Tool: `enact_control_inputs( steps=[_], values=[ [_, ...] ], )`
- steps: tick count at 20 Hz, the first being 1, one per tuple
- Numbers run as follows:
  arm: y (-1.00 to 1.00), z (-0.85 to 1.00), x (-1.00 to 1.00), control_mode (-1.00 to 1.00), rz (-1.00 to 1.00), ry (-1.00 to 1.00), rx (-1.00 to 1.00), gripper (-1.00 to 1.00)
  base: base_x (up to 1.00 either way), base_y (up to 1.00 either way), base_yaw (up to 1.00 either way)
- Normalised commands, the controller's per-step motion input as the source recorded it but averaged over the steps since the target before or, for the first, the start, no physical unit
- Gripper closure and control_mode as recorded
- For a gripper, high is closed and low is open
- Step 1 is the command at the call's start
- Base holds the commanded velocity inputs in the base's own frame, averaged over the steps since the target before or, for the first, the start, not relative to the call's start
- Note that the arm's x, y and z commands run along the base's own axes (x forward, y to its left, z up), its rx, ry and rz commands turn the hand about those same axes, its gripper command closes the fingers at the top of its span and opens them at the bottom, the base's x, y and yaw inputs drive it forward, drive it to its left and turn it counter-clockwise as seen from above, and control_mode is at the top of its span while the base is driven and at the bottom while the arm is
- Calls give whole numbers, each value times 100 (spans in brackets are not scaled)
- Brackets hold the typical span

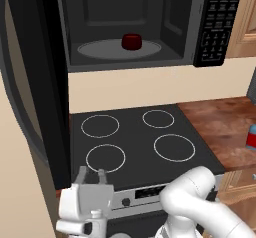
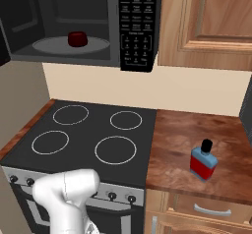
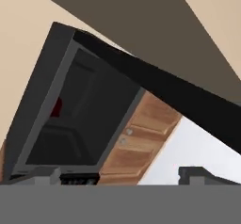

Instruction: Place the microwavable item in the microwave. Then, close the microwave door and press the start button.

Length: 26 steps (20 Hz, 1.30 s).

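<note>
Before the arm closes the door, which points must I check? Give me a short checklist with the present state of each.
1. Mug is on the turntable inside the microwave: ok.
2. Mug sits clear of the door opening: ok.
3. Door is closed: not ok, it stands wide open.
4. Gripper holds nothing: ok, fingers look empty.
5. Gripper touches the door: cannot tell.
6. Keypad is free to reach: ok.

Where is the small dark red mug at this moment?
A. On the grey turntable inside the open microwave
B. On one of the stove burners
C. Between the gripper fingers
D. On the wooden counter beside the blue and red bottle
A: the dark red mug stands on the grey turntable in the microwave, whose door is open.
</note>
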Motion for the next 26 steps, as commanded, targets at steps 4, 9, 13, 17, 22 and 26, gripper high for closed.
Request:
enact_control_inputs(
  steps=[4, 9, 13, 17, 22, 26],
  values=[
    [92, 0, 0, -100, -16, 3, -15, -100, 0, 0, 0],
    [79, 0, 0, -100, -19, 4, -11, -100, 0, 0, 0],
    [46, 3, -12, -100, -24, 2, -4, -100, 0, 0, 0],
    [0, 30, -33, -100, -28, 0, 1, -100, 0, 0, 0],
    [-18, 56, -31, -100, -23, 0, 7, -100, 0, 0, 0],
    [-32, 53, -27, -100, -16, -2, 4, -100, 0, 0, 0]
  ],
)
